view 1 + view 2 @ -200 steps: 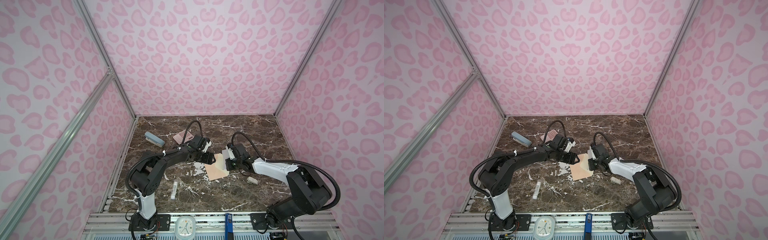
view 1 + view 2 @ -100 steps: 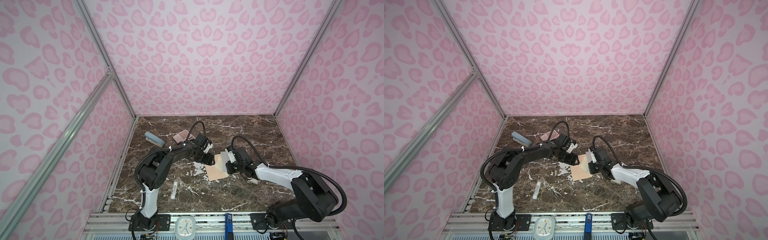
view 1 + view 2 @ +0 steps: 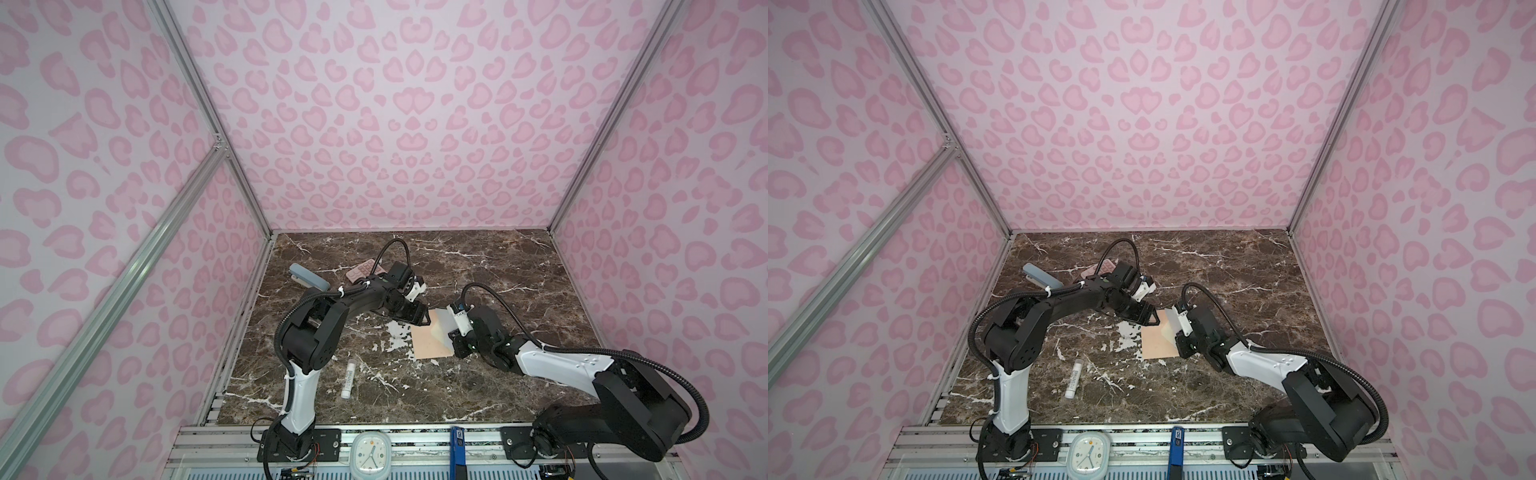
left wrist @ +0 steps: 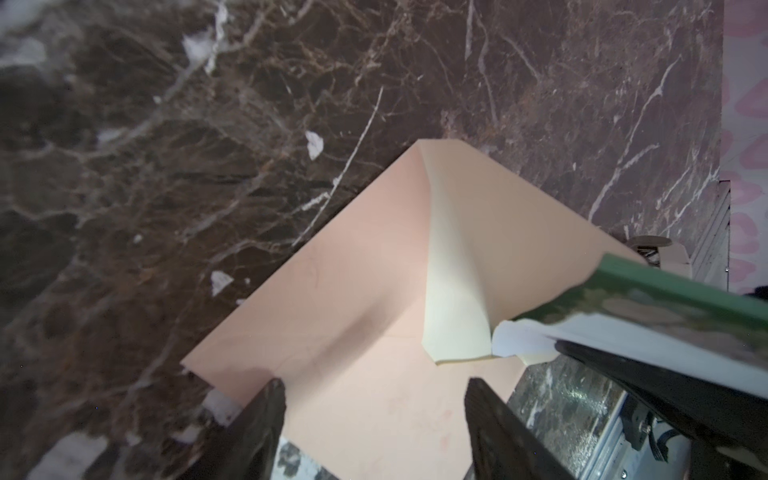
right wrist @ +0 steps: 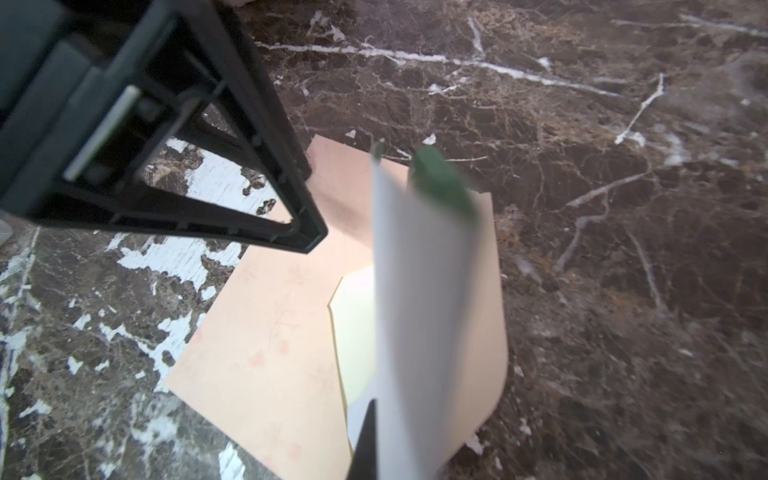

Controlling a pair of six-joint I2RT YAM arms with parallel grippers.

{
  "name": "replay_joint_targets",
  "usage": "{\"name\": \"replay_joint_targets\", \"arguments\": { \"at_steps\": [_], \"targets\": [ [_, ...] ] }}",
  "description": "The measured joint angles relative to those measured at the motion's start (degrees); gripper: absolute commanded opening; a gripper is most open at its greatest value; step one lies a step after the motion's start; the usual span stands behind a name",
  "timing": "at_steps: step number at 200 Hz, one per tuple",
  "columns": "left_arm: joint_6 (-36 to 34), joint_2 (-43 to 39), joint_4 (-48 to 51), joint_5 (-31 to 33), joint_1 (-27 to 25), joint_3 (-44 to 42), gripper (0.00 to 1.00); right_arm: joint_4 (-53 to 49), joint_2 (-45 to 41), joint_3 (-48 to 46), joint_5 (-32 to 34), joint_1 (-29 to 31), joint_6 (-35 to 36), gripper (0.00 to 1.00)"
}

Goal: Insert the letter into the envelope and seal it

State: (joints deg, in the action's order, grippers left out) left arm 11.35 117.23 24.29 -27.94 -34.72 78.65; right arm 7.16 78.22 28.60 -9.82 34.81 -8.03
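Observation:
The peach envelope (image 3: 430, 343) (image 3: 1156, 345) lies flat on the marble table. Its mouth gapes and shows a pale cream inside (image 4: 453, 299). My left gripper (image 3: 422, 318) (image 4: 374, 395) is open, with both black fingers (image 4: 266, 424) over the envelope's far edge. My right gripper (image 3: 455, 332) (image 5: 386, 457) is shut on the letter (image 5: 415, 311), a white sheet with a green border (image 4: 644, 299). The sheet stands tilted over the envelope (image 5: 270, 332), its lower corner at the mouth. In both top views the letter (image 3: 1171, 322) shows only as a small pale strip between the grippers.
A pink calculator (image 3: 365, 270) and a blue-grey oblong object (image 3: 309, 277) lie at the back left. A white glue stick (image 3: 348, 379) lies near the left arm's base. A small clock (image 3: 369, 453) sits on the front rail. Pink patterned walls close in the table.
My right gripper has moved slightly toward the front rail with the letter. The left arm's elbow has shifted, while its gripper stays at the envelope's far edge.

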Motion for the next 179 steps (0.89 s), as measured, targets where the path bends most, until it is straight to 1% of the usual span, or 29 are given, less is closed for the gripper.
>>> {"name": "replay_joint_targets", "arguments": {
  "at_steps": [61,117,179],
  "targets": [
    [-0.9,1.4,0.0,-1.8,0.4,1.4,0.71,2.3,1.1,-0.9,-0.3,-0.4,-0.8,0.05],
    [-0.9,1.6,-0.1,-2.3,0.6,1.4,0.71,5.4,4.5,-1.3,-3.4,-1.3,-5.5,0.06],
    [-0.9,1.7,-0.2,-2.8,0.7,1.3,0.71,5.2,7.0,-0.5,-5.4,-2.8,-11.0,0.07]
  ]
}}
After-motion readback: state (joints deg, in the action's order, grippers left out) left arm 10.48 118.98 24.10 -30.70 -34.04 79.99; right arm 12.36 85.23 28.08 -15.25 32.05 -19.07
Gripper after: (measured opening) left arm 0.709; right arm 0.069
